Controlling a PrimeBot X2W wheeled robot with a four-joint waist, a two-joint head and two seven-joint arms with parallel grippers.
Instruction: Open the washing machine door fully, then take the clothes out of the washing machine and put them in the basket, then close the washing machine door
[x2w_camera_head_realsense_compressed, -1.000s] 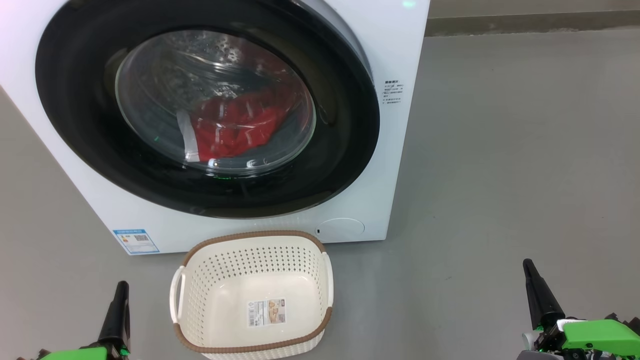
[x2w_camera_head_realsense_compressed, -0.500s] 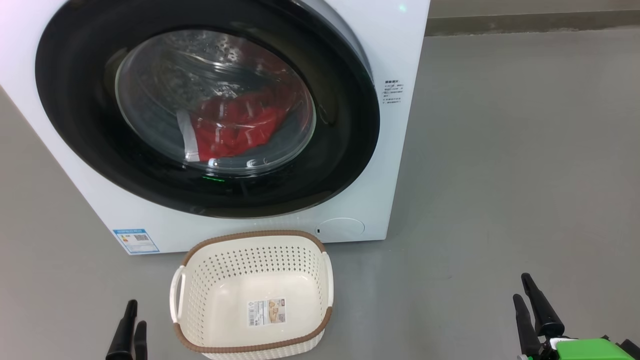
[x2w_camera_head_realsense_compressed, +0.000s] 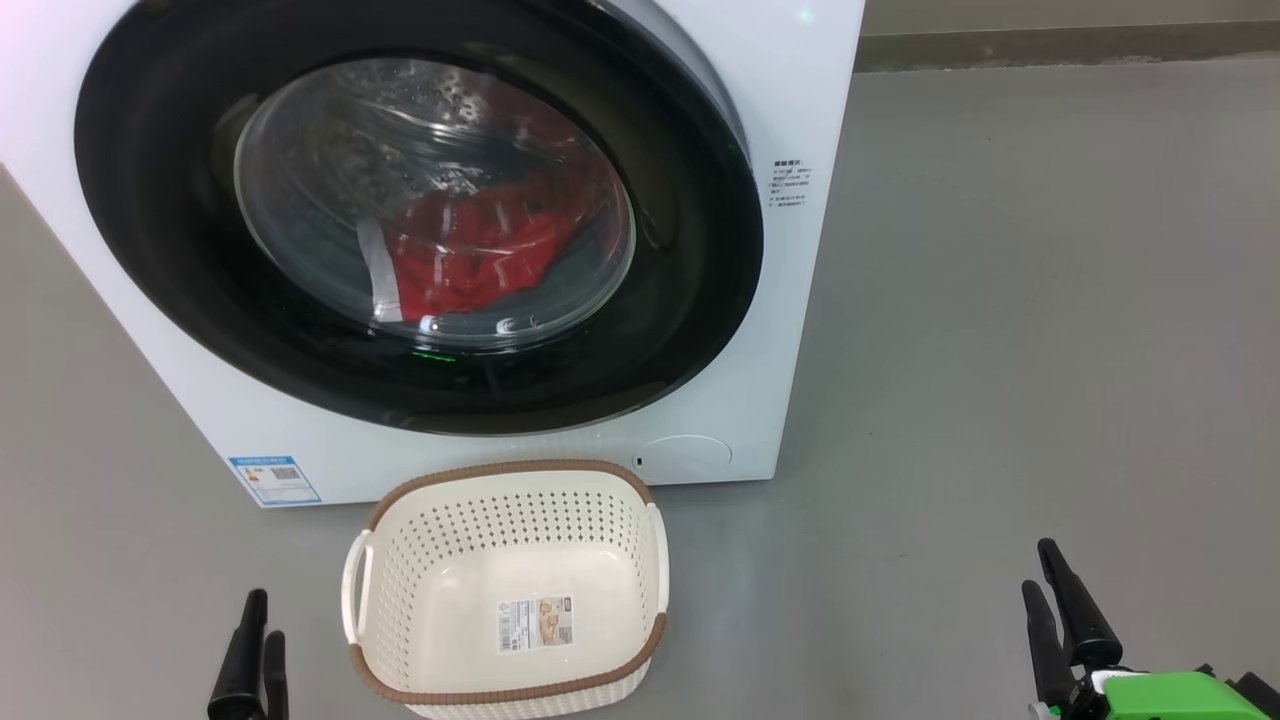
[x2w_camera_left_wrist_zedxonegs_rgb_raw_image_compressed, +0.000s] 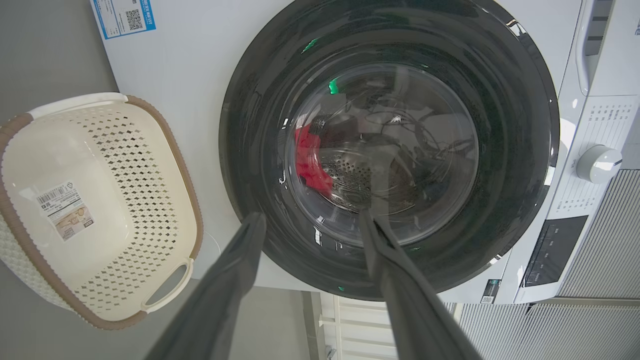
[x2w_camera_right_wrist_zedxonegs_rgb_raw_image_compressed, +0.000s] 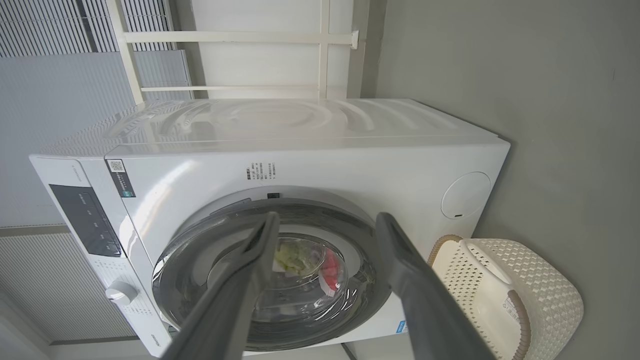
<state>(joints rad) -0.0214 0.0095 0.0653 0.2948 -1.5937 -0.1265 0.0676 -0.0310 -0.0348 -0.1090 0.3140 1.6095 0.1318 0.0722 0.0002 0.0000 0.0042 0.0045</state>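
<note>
The white washing machine (x2w_camera_head_realsense_compressed: 800, 100) stands in front of me. Its door (x2w_camera_head_realsense_compressed: 690, 300), black-rimmed with a glass bowl, lies almost flat against the front, with a narrow gap along its right edge. Red clothes (x2w_camera_head_realsense_compressed: 470, 250) with a white band lie in the drum behind the glass, and they show as clothes (x2w_camera_left_wrist_zedxonegs_rgb_raw_image_compressed: 307, 160) in the left wrist view. The cream basket (x2w_camera_head_realsense_compressed: 500, 470) sits empty on the floor right before the washer. My left gripper (x2w_camera_head_realsense_compressed: 265, 615) is open, low and left of the basket. My right gripper (x2w_camera_head_realsense_compressed: 1037, 565) is open, far to the basket's right. Both hold nothing.
Grey floor (x2w_camera_head_realsense_compressed: 1000, 350) spreads to the right of the washer and around the basket. The washer's control knob (x2w_camera_left_wrist_zedxonegs_rgb_raw_image_compressed: 597, 162) and dark panel are at its top. A white frame (x2w_camera_right_wrist_zedxonegs_rgb_raw_image_compressed: 320, 60) and ribbed wall stand behind the machine.
Both grippers have opened and dropped lower in the head view, so two fingers of each now show. The left arm's green wrist has gone below the edge. Washer, clothes and basket are unmoved.
</note>
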